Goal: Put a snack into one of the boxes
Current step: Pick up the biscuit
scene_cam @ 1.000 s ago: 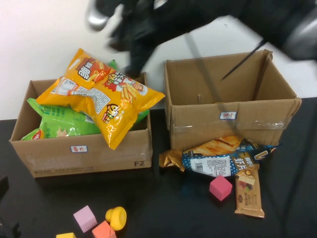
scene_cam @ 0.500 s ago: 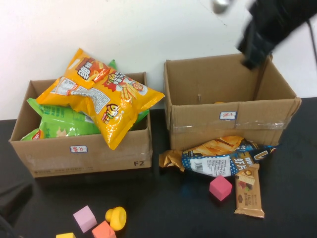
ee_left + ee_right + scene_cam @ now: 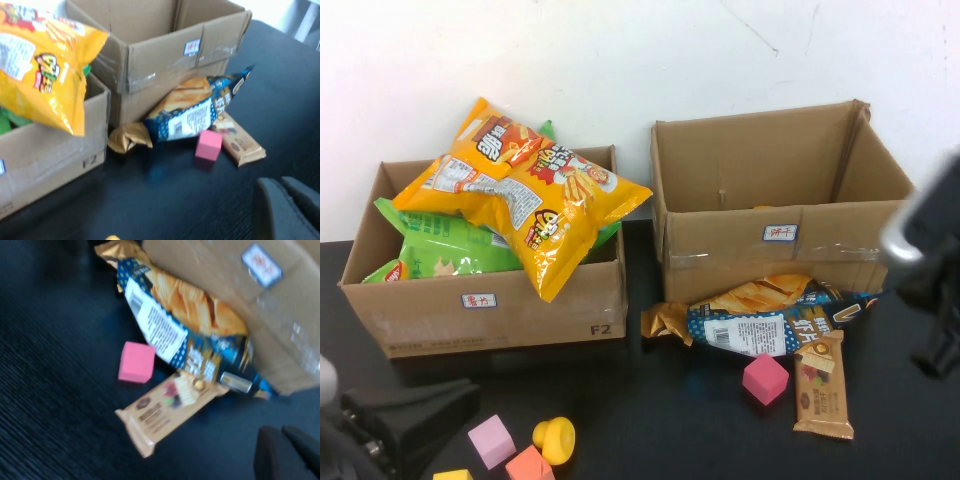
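The right tool (image 3: 938, 300) hung at the desk's (image 3: 670, 420) right edge, just beside the right box (image 3: 785, 215), with nothing in it; its fingers (image 3: 280, 452) showed only as a dark pair lying close together, so I judged it narrow. The left tool (image 3: 400, 425) sat low at the near left corner, and I could not tell its opening.

The step in hand looked like a reach for another snack. The blue chip bag (image 3: 770, 315) leaned against the right box's front, and the bar (image 3: 820, 385) lay flat just in front of it, touching the bag's lower edge. The bar seemed the easier pick: a descent straight over its middle, jaws across the short width, clear of the pink cube (image 3: 765, 378) beside it. Then a lift high enough to pass the box wall before release.

Counted: two boxes, the left box (image 3: 485, 290) heaped, the right one apparently near empty. In the left box, one yellow bag (image 3: 525, 195) and at least one green bag (image 3: 445, 250). On the desk, two snacks. Toys: two pink blocks, one yellow knob (image 3: 554, 438), an orange block (image 3: 528, 464) and a yellow block (image 3: 453, 474) at the frame's edge.
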Tool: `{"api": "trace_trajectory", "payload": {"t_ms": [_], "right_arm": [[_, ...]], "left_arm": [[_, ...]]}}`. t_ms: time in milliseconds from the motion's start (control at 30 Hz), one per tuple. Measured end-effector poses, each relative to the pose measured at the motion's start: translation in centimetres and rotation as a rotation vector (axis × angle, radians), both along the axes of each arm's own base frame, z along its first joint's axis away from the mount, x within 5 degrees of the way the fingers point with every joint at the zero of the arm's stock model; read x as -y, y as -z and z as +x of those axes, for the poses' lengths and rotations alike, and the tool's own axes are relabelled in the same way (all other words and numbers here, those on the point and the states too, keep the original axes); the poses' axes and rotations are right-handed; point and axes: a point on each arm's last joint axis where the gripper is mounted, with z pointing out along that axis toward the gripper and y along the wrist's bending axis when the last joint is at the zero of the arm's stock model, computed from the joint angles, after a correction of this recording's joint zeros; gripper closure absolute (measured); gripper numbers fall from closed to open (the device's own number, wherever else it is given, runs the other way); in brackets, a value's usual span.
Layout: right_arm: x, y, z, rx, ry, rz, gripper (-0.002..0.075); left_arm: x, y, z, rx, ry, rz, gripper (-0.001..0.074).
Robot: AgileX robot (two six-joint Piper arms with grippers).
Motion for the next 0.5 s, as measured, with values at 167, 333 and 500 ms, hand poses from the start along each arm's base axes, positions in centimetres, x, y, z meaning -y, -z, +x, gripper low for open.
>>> {"api": "trace_trajectory", "payload": {"t_ms": [167,333,500], "right_arm": [[1.1,3.5,-2.3,-0.031,0.134,0.105,0.072],[1.2,6.9,-2.4,-0.085,0.228,0.161,0.0715],[0.6,9.8,-0.9,-0.15,0.329,0.213,0.0575]], "left_arm": [[-0.5,0.5,1.3,-0.002,-0.047,0.041,0.0736],[-1.2,0.8,2.5,0.011,-0.144,0.07,0.0736],[-1.3,0.9,2.7,0.004,-0.151,0.074,0.0736]]}}
